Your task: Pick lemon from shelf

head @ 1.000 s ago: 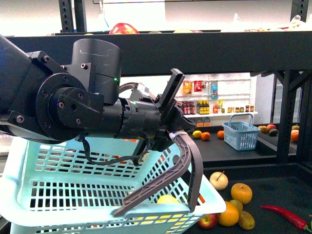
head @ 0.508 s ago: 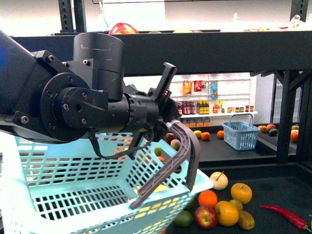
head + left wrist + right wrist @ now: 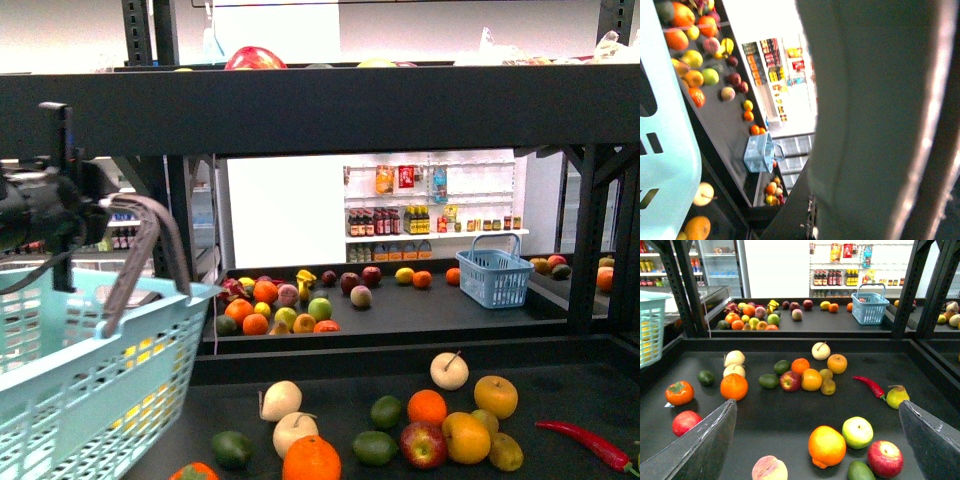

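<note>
Back wall: white, brightly lit, carrying rows of small bottles (image 3: 400, 220). In front of it stands the shelf (image 3: 400, 105): black frame, thick black front edges, dark lipped trays. Its near tray is your table (image 3: 580, 385).

Table, front view: loose fruit is scattered across it. An orange (image 3: 311, 460) sits at 6 o'clock and a red apple (image 3: 423, 445) just toward 3 o'clock of it. A red chili (image 3: 585, 443) lies at 4 o'clock.

Far tray (image 3: 520, 310): a fruit pile (image 3: 285, 300) sits on its left half. A small yellow fruit (image 3: 404, 275) lies beside two oranges, and a blue basket (image 3: 497, 277) stands at 3 o'clock of them. You cannot read what the blue basket holds.

Teal basket (image 3: 90, 400): at 8 o'clock, cut off by the left and bottom edges. The lemon (image 3: 138, 358) shows only as bright yellow behind the wall slots, inside this basket. The slats break up its outline.

The basket's grey-brown handle (image 3: 150, 240) arches up to the left gripper (image 3: 55, 205). Its jaws are closed on the handle, holding the basket. The left wrist view is blurred and half filled by a dark shape.

Right gripper (image 3: 817, 405): spread wide with nothing between the fingers, over the table fruit.

Top tray: a red fruit (image 3: 253, 58) is half hidden behind the front edge.
</note>
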Available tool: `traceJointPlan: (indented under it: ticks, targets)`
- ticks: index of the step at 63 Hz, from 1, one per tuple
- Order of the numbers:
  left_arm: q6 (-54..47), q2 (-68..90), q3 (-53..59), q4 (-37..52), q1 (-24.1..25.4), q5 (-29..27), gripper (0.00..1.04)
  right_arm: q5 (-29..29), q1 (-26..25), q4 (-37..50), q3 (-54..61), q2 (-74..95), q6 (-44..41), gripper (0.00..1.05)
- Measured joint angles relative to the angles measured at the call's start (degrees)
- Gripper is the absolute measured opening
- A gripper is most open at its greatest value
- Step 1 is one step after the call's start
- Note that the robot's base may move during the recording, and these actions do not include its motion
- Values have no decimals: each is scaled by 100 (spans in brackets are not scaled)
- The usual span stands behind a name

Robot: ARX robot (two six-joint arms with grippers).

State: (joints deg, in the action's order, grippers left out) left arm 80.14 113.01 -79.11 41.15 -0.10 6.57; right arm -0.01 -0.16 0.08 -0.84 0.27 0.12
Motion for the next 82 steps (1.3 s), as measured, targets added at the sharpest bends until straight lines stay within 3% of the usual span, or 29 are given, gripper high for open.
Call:
traceJointPlan:
  ticks: [39, 55, 74, 82]
  targets:
    - [756, 334, 332, 1792, 2107, 1152, 6, 0, 0, 0, 0, 0, 0, 97]
    - [981, 826, 396, 2393, 2577, 1467, 6, -2, 0, 0, 0, 0, 0, 97]
    - [1172, 999, 763, 2859, 2785, 1602, 6, -2, 0, 0, 0, 0, 0, 97]
    - [953, 988, 918, 2927, 2824, 1773, 26, -2, 0, 0, 0, 0, 0, 97]
